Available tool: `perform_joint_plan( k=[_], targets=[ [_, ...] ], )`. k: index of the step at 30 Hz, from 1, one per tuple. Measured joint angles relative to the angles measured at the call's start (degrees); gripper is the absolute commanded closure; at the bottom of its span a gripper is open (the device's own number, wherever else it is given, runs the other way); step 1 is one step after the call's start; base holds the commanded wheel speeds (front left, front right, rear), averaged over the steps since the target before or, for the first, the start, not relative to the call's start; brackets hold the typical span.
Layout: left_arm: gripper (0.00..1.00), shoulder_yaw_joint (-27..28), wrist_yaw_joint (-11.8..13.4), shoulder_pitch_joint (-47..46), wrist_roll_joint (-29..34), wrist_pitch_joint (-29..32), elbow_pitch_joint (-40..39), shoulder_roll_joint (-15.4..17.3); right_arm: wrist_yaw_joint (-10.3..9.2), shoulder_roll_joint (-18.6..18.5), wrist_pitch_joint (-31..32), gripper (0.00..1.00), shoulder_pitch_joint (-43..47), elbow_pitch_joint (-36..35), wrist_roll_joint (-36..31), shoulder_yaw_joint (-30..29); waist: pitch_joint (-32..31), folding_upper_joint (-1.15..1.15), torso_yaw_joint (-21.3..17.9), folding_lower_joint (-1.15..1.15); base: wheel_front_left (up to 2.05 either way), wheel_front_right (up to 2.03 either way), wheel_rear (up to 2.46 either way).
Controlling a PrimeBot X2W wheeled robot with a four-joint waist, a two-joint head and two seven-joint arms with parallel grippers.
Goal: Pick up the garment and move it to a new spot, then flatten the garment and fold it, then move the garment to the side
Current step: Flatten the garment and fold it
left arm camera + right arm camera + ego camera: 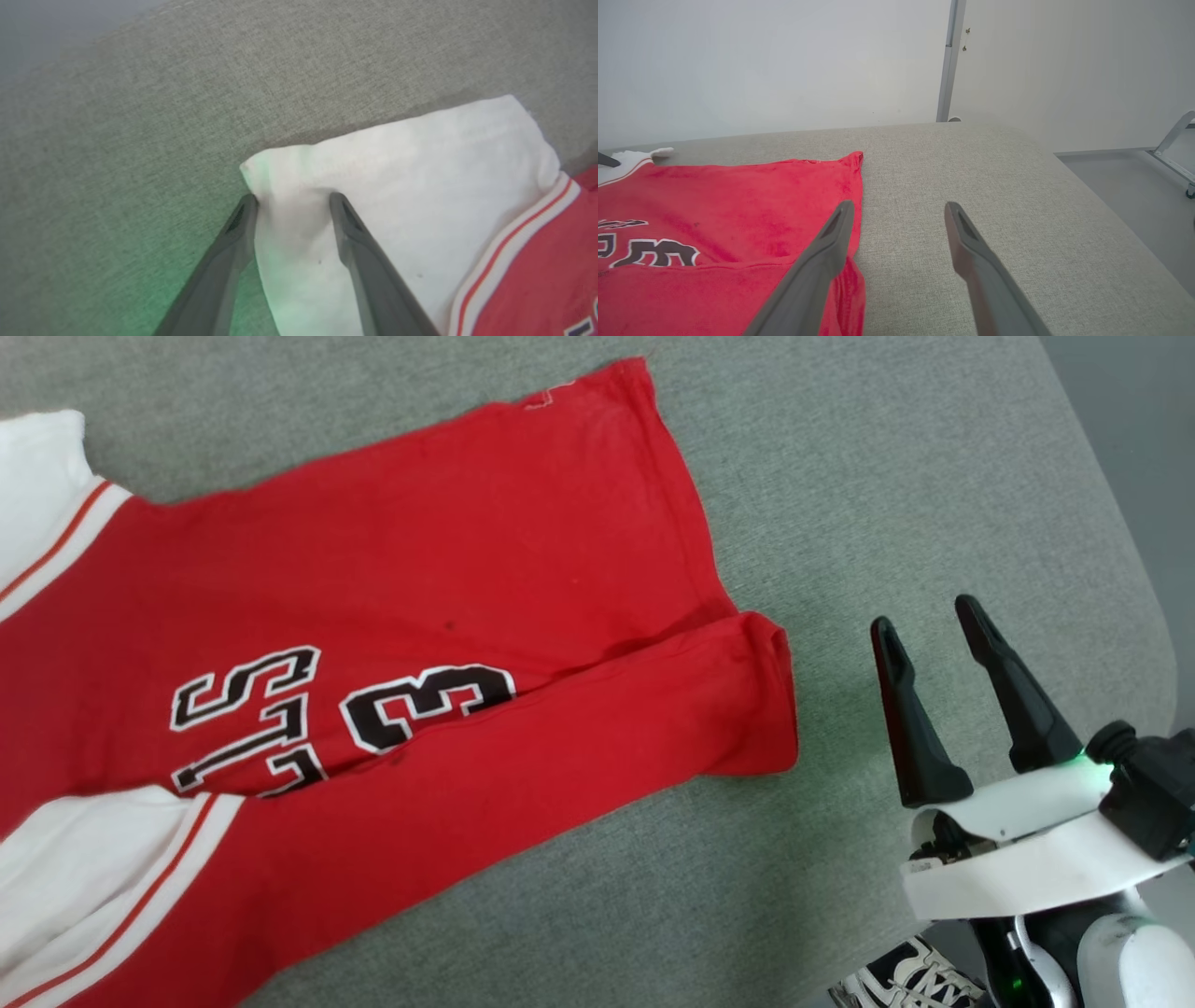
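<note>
The red T-shirt [467, 569] is laid on the grey bench [887, 476]. The right hand [924, 614] is held released at its 3 o'clock; the left hand [293, 197] is spread, released, astride its white sleeve [411, 186].

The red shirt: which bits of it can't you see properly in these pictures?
Head view: the garment runs off the left edge; its folded-over near side covers part of the print.
Left wrist view: the left end effector straddles the white sleeve; blur hides whether it touches the cloth.
Right wrist view: the left edge cuts off the print.
</note>
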Motion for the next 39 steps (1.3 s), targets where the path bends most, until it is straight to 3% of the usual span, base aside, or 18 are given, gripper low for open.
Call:
perform_joint_plan(
  k=[1, 7, 15, 22, 29, 30, 31, 33, 39],
  targets=[
    [1.0, -0.2, 0.0, -0.2, -0.5, 0.3, -0.7, 0.1, 0.0, 0.0, 0.3, 0.0, -0.2, -0.2, -0.2, 0.0, 0.1, 0.0, 0.1, 0.0, 0.0, 0.0, 0.0],
    [1.0, -0.7, 0.0, -0.8, -2.8, -0.4, -2.6, -0.1, 0.0, 0.0, 6.5, 0.0, -6.3, 0.2, 0.2, 2.0, 1.1, 0.0, 1.4, 0.0, 0.0, 0.0, 0.0],
    [1.0, -1.1, 0.0, -3.3, -4.9, -1.9, -5.8, -2.2, 0.0, 0.0, 29.9, 0.0, -27.2, 11.7, -0.2, 3.6, 2.7, 0.0, 4.6, 0.0, 0.0, 0.0, 0.0],
    [1.0, -2.4, 0.0, -5.0, -6.8, -3.3, -10.0, -4.2, 0.0, 0.0, 46.0, 0.0, -40.3, 21.4, 1.9, -2.5, 4.4, 0.0, 8.7, 0.0, 0.0, 0.0, 0.0],
    [1.0, -3.4, 0.0, -6.9, -8.4, -4.7, -13.2, -5.0, 0.0, 0.2, 52.6, 0.0, -46.6, 28.2, 0.5, -6.1, 6.8, 0.0, 12.4, 0.0, 0.0, 0.0, 0.0],
    [1.0, -3.6, -0.1, -7.2, -8.4, -5.0, -13.5, -5.0, 0.0, 0.1, 53.2, 0.27, -46.9, 29.0, 0.4, -6.3, 7.2, 0.0, 12.8, 0.0, 0.0, 0.0, 0.0],
    [1.0, -3.8, -0.1, -7.4, -8.7, -5.4, -13.6, -5.1, 0.0, 0.0, 54.0, 0.61, -47.3, 29.4, 0.0, -6.0, 7.4, 0.0, 13.2, 0.0, 0.0, 0.0, 0.0],
    [1.0, -4.1, -0.1, -7.6, -9.4, -6.3, -13.8, -5.5, 0.0, -0.2, 54.3, 1.0, -48.5, 29.5, -0.5, -5.5, 7.8, 0.0, 14.0, 0.0, 0.0, 0.0, 0.0],
    [1.0, -4.4, 0.0, -6.1, -13.7, -10.5, -13.2, -8.3, 0.0, 0.0, 49.7, 1.0, -47.5, 29.8, -2.4, -4.0, 6.7, 0.0, 16.0, 0.0, 0.0, 0.0, 0.0]
  ],
)
